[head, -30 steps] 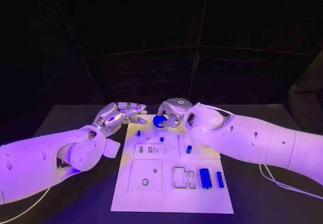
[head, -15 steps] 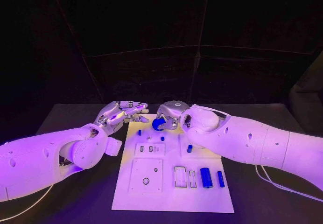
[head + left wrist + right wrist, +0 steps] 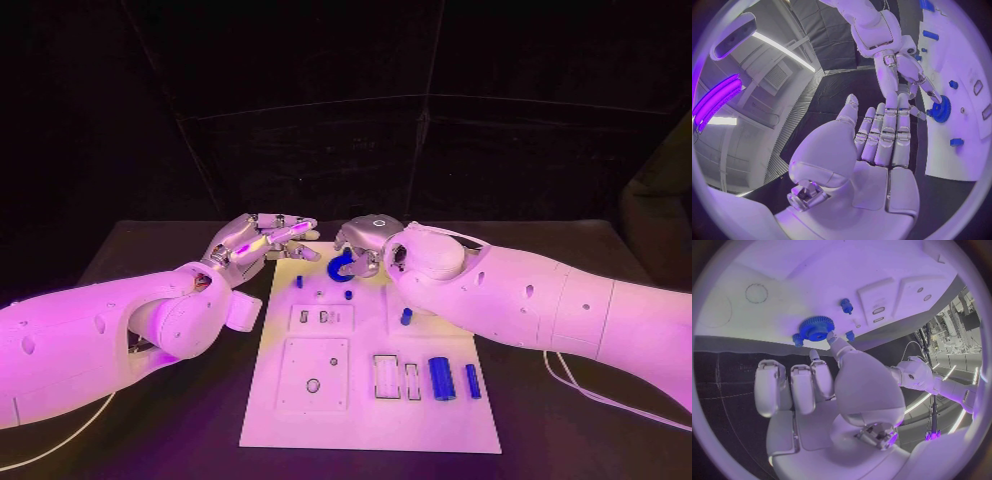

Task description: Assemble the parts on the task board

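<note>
Nearest on the task board (image 3: 368, 420): two blue cylinders (image 3: 440, 380) lying side by side toward its right edge, beside upright slotted frames. Further up, a small blue peg (image 3: 405, 318) standing near the right arm, then two more small pegs (image 3: 348, 295) closer to the far end. At the far edge, a blue gear (image 3: 817, 328) touched by a fingertip of the right hand (image 3: 369, 246), other fingers loosely curled beside it; cannot tell whether truly gripped. Just left of that, left hand (image 3: 260, 240) hovering over the board's far left corner, fingers extended and apart, holding nothing.
</note>
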{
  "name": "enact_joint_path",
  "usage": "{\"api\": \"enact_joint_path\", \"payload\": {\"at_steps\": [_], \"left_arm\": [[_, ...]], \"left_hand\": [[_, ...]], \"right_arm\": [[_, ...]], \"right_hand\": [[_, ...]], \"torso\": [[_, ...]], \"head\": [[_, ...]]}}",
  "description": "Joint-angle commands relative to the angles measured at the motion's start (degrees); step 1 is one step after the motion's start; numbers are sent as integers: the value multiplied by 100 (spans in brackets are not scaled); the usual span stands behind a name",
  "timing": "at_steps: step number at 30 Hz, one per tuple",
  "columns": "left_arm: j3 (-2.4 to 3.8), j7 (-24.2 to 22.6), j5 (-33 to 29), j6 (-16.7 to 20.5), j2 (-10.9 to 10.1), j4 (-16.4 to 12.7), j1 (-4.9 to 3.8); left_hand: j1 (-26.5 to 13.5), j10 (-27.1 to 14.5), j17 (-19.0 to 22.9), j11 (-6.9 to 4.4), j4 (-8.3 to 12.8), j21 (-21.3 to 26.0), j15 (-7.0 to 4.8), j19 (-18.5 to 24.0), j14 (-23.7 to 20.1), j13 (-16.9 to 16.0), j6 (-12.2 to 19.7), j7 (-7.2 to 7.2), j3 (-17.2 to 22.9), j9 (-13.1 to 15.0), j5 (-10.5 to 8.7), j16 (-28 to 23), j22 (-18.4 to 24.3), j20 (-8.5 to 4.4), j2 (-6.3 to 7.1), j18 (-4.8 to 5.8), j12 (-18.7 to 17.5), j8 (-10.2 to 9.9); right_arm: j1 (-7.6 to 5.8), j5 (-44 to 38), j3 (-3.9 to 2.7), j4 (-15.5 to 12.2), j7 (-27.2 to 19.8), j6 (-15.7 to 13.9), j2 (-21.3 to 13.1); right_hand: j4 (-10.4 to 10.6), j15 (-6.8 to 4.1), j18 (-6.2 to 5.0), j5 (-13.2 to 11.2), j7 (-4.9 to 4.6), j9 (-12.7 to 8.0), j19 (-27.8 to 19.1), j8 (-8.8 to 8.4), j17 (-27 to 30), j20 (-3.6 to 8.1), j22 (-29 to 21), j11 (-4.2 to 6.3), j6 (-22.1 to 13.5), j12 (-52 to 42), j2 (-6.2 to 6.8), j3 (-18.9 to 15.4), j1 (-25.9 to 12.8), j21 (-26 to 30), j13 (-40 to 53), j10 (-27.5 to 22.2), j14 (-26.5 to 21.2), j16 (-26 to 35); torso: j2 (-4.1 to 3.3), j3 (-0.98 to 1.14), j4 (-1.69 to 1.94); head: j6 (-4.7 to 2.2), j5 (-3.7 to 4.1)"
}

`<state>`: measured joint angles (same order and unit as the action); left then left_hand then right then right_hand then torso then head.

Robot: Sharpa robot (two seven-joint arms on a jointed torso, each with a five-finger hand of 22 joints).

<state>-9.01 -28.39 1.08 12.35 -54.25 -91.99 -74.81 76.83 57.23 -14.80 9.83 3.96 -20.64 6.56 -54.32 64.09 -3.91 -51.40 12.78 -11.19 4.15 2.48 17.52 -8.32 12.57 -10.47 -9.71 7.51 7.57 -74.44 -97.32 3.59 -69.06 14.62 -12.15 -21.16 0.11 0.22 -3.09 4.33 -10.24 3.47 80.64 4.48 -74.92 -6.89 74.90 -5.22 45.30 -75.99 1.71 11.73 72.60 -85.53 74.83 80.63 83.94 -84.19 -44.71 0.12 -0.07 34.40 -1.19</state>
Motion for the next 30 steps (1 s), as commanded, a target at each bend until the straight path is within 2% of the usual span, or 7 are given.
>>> {"api": "enact_joint_path", "payload": {"at_steps": [1, 11, 16, 17, 20, 24, 30], "left_arm": [[4, 50, -18, -69, 7, -24, -11], [4, 59, -18, -69, 4, -32, -11], [4, 56, -18, -74, -8, -23, -11], [4, 54, -18, -77, -16, -19, -11], [4, 51, -18, -77, -35, -10, -11], [4, 47, -18, -74, -63, 6, -11], [3, 41, -18, -73, -70, 63, -11]], "left_hand": [[5, 3, -8, 15, 44, 34, -14, 33, -42, 4, -14, 71, 7, -7, 28, -30, 7, -3, -53, -65, -25, -26], [18, 5, -13, 15, 56, 38, -15, 32, -42, 4, -18, 70, 13, -7, 28, -35, 10, -3, -56, -66, -29, -29], [18, 5, -13, 15, 56, 38, -15, 32, -42, 4, -18, 70, 13, -7, 28, -35, 10, -3, -56, -66, -29, -29], [18, 5, -13, 15, 56, 38, -15, 32, -42, 4, -18, 70, 13, -7, 28, -35, 10, -3, -56, -66, -29, -29], [18, 5, -13, 15, 56, 38, -15, 32, -42, 4, -18, 70, 13, -7, 28, -35, 10, -3, -56, -66, -29, -29], [18, 5, -13, 15, 56, 38, -15, 32, -42, 4, -18, 70, 13, -7, 28, -35, 10, -3, -56, -66, -29, -29], [18, 5, -13, 15, 56, 38, -15, 32, -42, 4, -18, 70, 13, -7, 28, -35, 10, -3, -56, -66, -29, -29]], "right_arm": [[-13, -86, -2, 7, 117, 127, 10], [-12, -51, -2, -55, 85, 45, -42], [-11, 71, -1, -252, -15, -495, -278], [-10, 195, -1, -392, -107, -742, -451], [-13, 655, -2, -666, -400, -976, -840], [-25, 1659, -4, -950, -861, -843, -1395], [-35, 2441, -5, -1077, -1226, -512, -1972]], "right_hand": [[24, 54, -1, -21, -18, 11, -43, -37, 15, -16, 41, 2, 9, 86, 23, -62, -61, 30, -74, -83, 299, 21], [344, 72, -7, -28, -23, 55, -53, -49, 27, -42, 22, -12, 342, 134, 59, -293, -428, 43, -125, -106, 297, 37], [504, 63, -4, 68, -4, 69, -38, -24, 8, -37, 41, 1, 451, 71, 39, -390, -558, 37, -64, -54, 303, 31], [525, 58, -2, 121, 1, 70, -33, -22, 10, -33, 47, 7, 468, 47, 39, -408, -556, 35, -40, -36, 303, 33], [497, 52, -2, 203, 5, 65, -30, -34, 11, -26, 49, 13, 471, 23, 53, -414, -461, 35, -15, -16, 303, 35], [304, 44, 2, 394, 9, 57, -20, -53, -39, -17, 66, 20, 464, -53, 109, -376, -144, 30, 68, 28, 315, 16], [108, 36, -3, 546, 23, 55, -40, -53, -38, -10, 44, 32, 458, -41, 180, -377, 102, 40, 60, -1, 314, 18]], "torso": [[1, 0, -3], [3, 3, -2], [7, 3, -8], [10, 5, -14], [20, 2, -26], [50, -3, -72], [83, 19, -150]], "head": [[20, 13], [29, 7], [6, -1], [-5, -6], [-27, -9], [-55, -14], [-74, -34]]}}
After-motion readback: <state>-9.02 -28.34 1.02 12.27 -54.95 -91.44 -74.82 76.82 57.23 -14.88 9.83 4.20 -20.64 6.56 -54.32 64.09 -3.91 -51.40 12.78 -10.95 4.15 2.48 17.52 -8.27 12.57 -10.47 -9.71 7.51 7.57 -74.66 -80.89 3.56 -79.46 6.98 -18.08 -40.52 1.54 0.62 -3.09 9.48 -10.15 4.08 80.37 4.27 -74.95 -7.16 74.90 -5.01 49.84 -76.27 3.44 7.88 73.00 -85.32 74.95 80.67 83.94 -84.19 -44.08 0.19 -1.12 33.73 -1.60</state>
